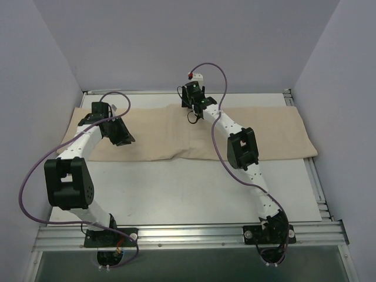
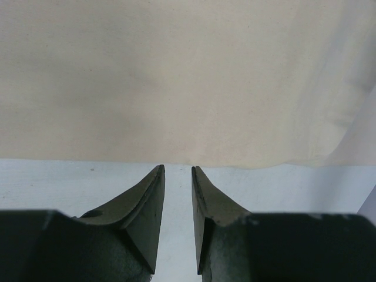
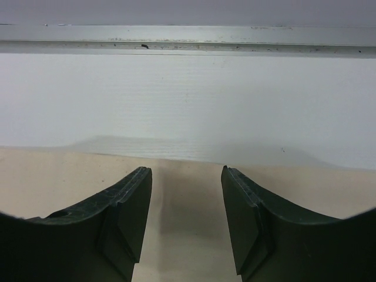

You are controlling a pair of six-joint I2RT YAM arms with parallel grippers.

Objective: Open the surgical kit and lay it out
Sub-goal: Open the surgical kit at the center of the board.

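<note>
Our wrap point(image 1: 176, 132) lies opened out in a long strip, with nothing laid out yet. At its edges our left claw point(image 2: 177, 171) gapes narrowly and the right claw point(image 3: 186, 171) half-open, both empty.

One cloth point(image 1: 158, 132) and one table point(image 1: 176, 188). Two arms, the left arm point(image 1: 73, 170) and the right arm point(image 1: 247, 158). Two grippers, the left gripper point(image 2: 178, 170) and the right gripper point(image 3: 186, 170), each with two fingers point(image 2: 150, 200), so four fingers in all. Two purple cables, the left cable point(image 1: 23, 191) and the right cable point(image 1: 225, 76). Three walls point(image 1: 188, 41): left, back and right.
</note>
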